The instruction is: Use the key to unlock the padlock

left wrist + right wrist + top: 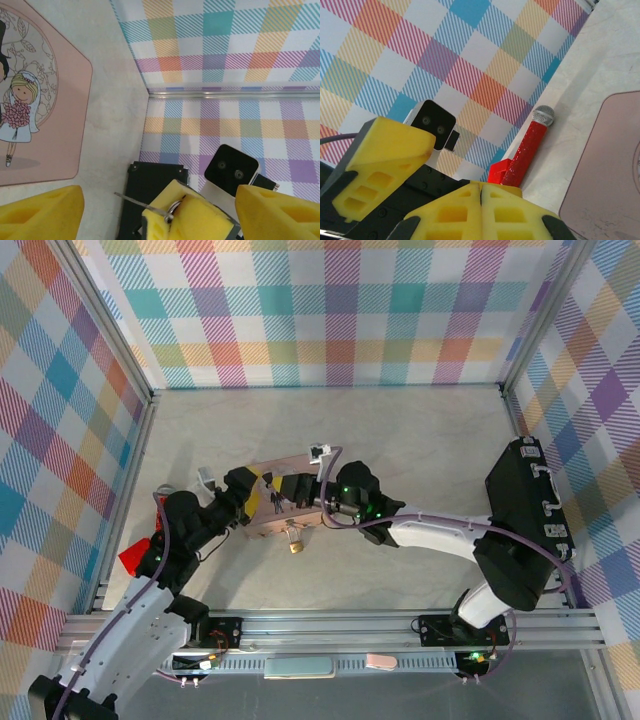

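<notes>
The right tool [480, 192] is pressed shut, its two yellow pads meeting with no gap in the right wrist view. The left wrist view shows what it holds: the key [142, 203], a thin silver blade that sticks out leftward from between those pads, with its small ring at the pad edge.

The left tool [252, 495] is spread wide. Its yellow fingers [40, 212] sit at the two lower corners of its own view, and the right tool's closed pads, with the key, are between them.

Both tools meet over the pink tin [65, 100] in the middle of the bench [400, 440]. The left tool comes in from the left and the right tool from the right.

The padlock [294, 545] lies on the bench just at the tin's near edge, with its brass body toward the near side. I cannot tell whether its shackle touches the tin.

A red-and-silver toy microphone [527, 150] lies at the foot of the left wall, well apart from the padlock.
</notes>
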